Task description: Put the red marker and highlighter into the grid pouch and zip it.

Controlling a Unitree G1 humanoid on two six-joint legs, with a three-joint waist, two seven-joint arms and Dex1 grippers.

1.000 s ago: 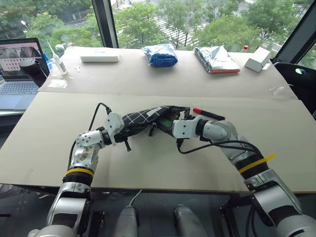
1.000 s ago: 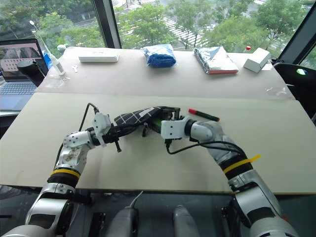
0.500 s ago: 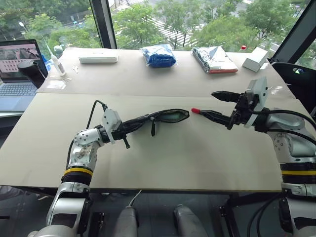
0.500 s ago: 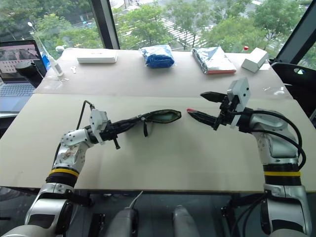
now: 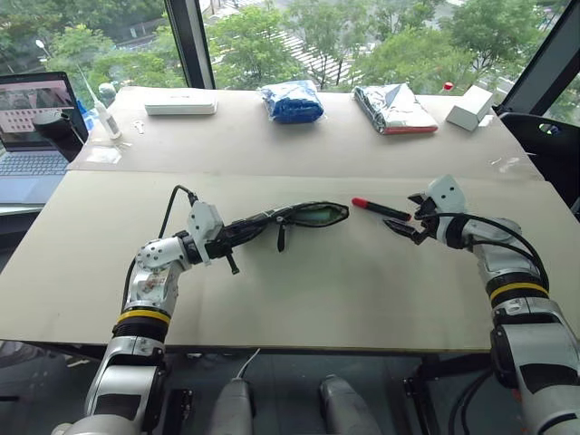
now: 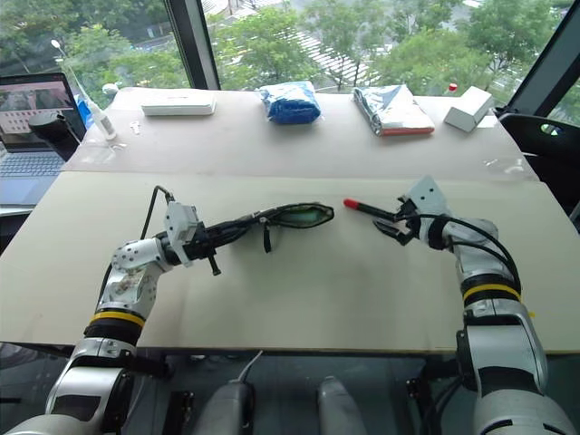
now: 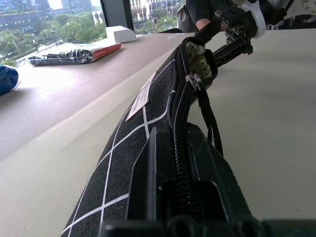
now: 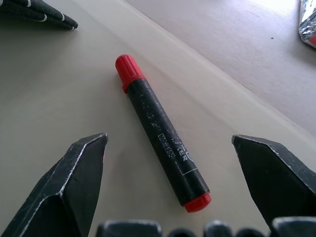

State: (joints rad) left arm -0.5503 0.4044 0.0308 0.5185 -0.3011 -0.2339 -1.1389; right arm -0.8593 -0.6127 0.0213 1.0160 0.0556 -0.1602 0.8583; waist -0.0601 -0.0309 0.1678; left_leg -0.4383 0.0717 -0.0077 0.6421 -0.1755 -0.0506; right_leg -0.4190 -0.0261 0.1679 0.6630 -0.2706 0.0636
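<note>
Left gripper point(image 5: 237, 237) jaws clamped; right gripper point(image 5: 405, 217) jaws spread wide.

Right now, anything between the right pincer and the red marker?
Nothing visible. The open right pincer faces the red marker, which lies alone on the bare table, apart from the grid pouch.

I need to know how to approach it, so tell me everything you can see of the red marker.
The red marker is a slim pen with a black barrel carrying faint white print, a red cap at one end and a small red plug at the other. It looks like hard plastic. It lies flat on the beige table, capped, its cap pointing toward the grid pouch, a short gap away. Nothing touches it except the table; the right gripper hovers just behind its plug end, fingers spread wide to either side.
</note>
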